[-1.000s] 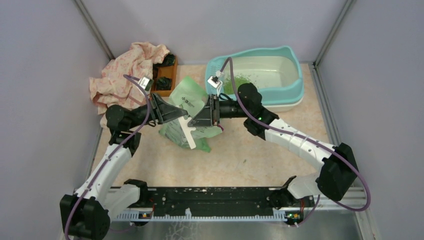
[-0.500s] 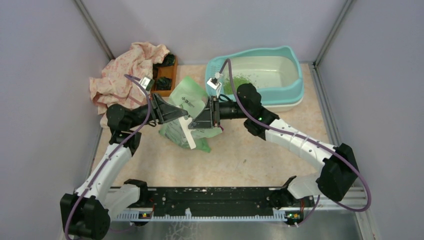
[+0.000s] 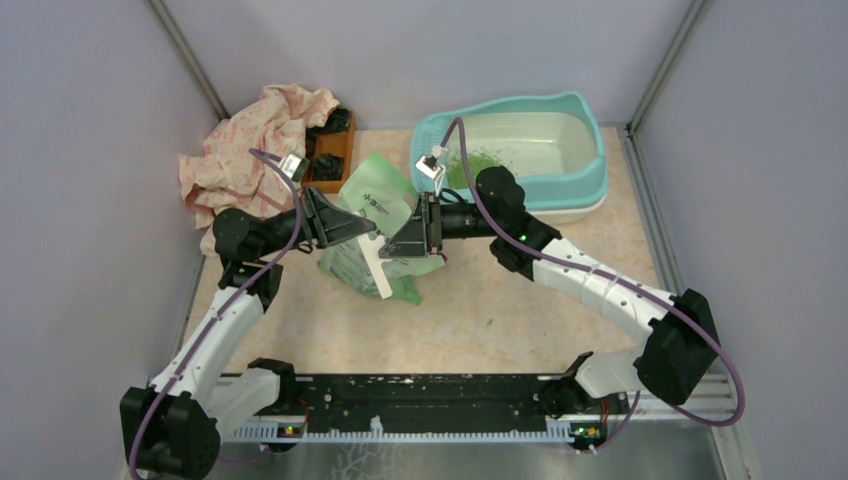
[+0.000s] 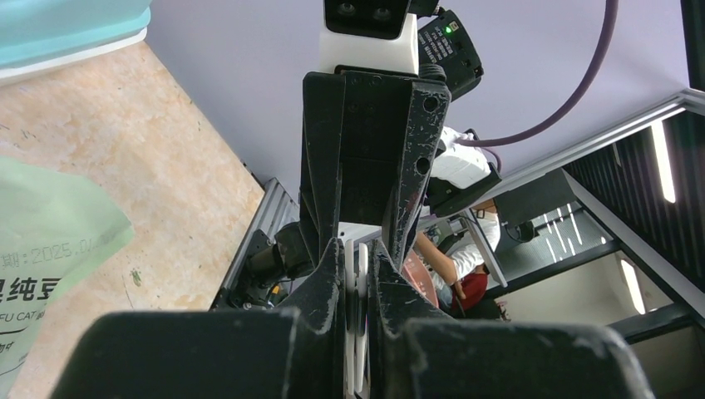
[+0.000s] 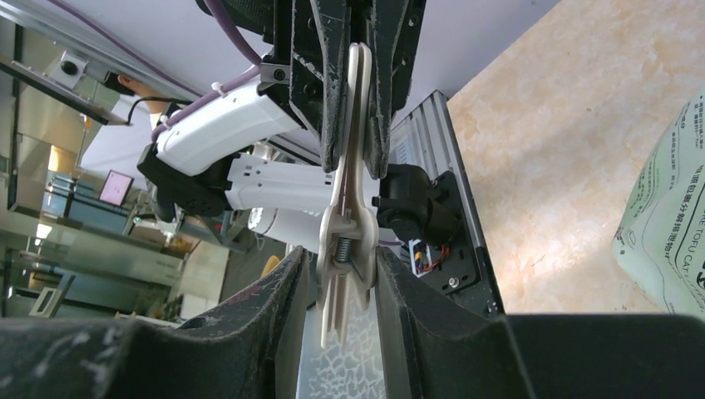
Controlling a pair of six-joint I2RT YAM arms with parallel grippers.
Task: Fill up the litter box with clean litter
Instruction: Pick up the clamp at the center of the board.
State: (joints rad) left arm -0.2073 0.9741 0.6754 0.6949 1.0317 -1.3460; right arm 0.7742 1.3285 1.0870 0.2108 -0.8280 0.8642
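The litter box [image 3: 592, 172], teal-rimmed with a cream basin, stands at the back right; its corner shows in the left wrist view [image 4: 66, 25]. A small patch of clean litter [image 3: 478, 162] lies in its left end. Left of it lies a pale green bag [image 3: 372, 195]. Above the bag both grippers meet on a long white clip [image 3: 378, 265]. My left gripper [image 3: 372, 232] [image 4: 362, 278] is shut on the clip's [image 4: 362, 287] flat end. My right gripper [image 3: 392, 243] [image 5: 342, 278] is shut on its [image 5: 353, 158] spring-hinge end, fingers pressing both sides.
A pink patterned cloth [image 3: 250, 140] is heaped at the back left beside a small brown wooden tray [image 3: 330, 150] holding dark items. Grey walls enclose three sides. A few stray green granules [image 3: 490, 322] lie on the tabletop. The arms' mounting rail [image 3: 430, 400] runs along the near edge.
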